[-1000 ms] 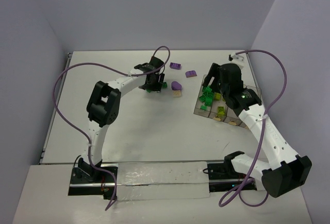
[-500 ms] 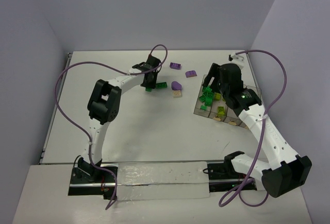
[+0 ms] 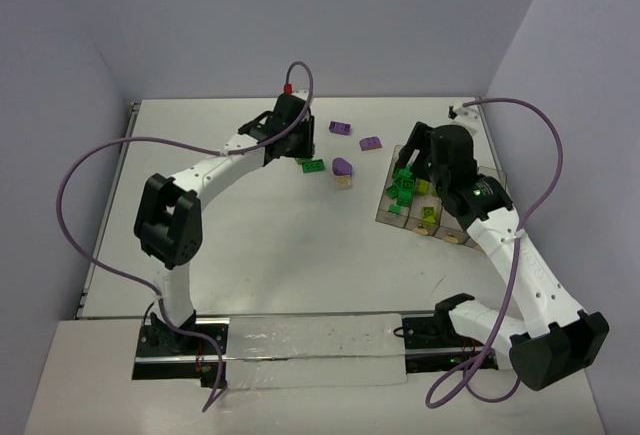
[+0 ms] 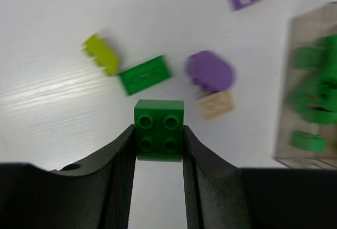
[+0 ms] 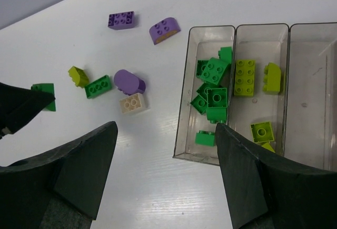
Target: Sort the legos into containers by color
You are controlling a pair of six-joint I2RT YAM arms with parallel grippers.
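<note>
1. Left pincer has just snapped shut on a dark green lego, held well left of the containers.
2. Right pincer hangs open above them; green bin looks next.

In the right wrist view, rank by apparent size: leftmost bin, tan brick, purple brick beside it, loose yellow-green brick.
1. leftmost bin
2. purple brick
3. tan brick and yellow-green brick look alike; unranked.

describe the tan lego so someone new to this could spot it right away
Find the row of smoky bins on the right. Just left of them, the tan brick lies right next to the rounded purple brick. It is the only pale one among the loose bricks.
</note>
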